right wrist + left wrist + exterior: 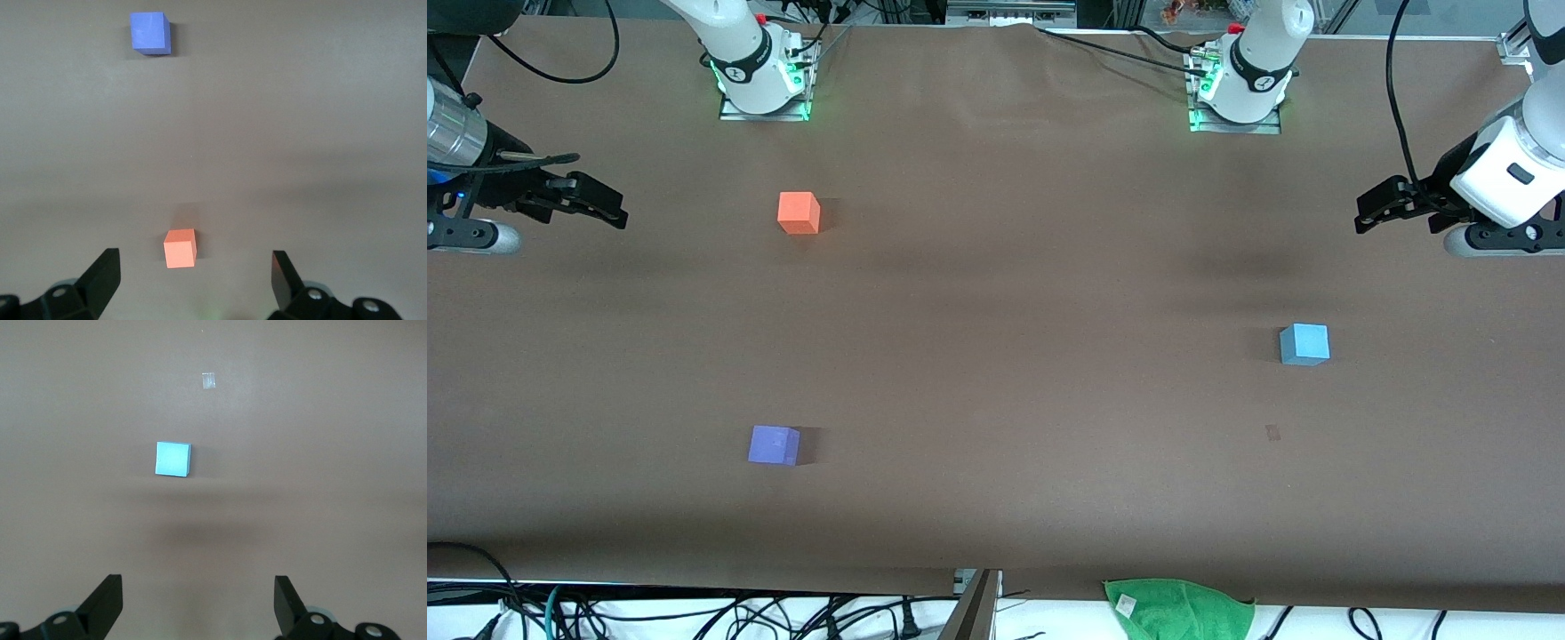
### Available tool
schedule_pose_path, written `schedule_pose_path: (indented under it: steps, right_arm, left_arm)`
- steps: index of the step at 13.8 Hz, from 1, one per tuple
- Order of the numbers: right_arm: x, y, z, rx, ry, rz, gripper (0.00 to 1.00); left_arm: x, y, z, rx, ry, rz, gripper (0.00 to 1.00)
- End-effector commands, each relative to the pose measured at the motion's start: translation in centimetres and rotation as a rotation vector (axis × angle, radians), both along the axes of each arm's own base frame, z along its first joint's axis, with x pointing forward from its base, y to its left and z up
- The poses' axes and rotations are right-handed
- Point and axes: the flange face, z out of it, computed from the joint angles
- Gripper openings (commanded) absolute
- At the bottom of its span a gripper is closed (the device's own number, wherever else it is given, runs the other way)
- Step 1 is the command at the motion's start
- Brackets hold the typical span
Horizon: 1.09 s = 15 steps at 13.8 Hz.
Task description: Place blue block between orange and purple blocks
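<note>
The light blue block lies on the brown table toward the left arm's end. The orange block lies toward the right arm's end, far from the front camera. The purple block lies at that same end, nearer to the front camera, with a wide bare gap between it and the orange one. My left gripper hangs open and empty in the air at its end of the table. My right gripper hangs open and empty at its own end.
A green cloth lies at the table's edge nearest the front camera. A small pale mark sits on the table a little nearer to the front camera than the blue block. Cables run along the table's edges.
</note>
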Motion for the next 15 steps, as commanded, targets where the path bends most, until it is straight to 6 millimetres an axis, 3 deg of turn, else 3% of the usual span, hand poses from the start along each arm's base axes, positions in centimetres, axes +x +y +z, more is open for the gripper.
schedule_pose_path:
  steps: [1, 10, 13, 15]
  right_arm:
    - [-0.1, -0.4, 0.3, -0.009, 0.003, 0.01, 1.0]
    - [-0.2, -0.4, 0.2, -0.01, 0.006, 0.01, 1.0]
    - [-0.2, -0.4, 0.1, -0.01, 0.009, 0.012, 1.0]
    - [-0.2, -0.4, 0.0, -0.01, 0.01, 0.01, 1.0]
  left_arm:
    - [0.2, -0.1, 0.7, -0.01, 0.006, 0.0, 1.0]
    - [0.0, -0.2, 0.4, -0.011, 0.027, -0.007, 1.0]
    - [-0.6, -0.8, -2.1, -0.006, 0.168, -0.025, 1.0]
    - [0.2, -0.4, -5.2, -0.007, 0.231, -0.02, 1.0]
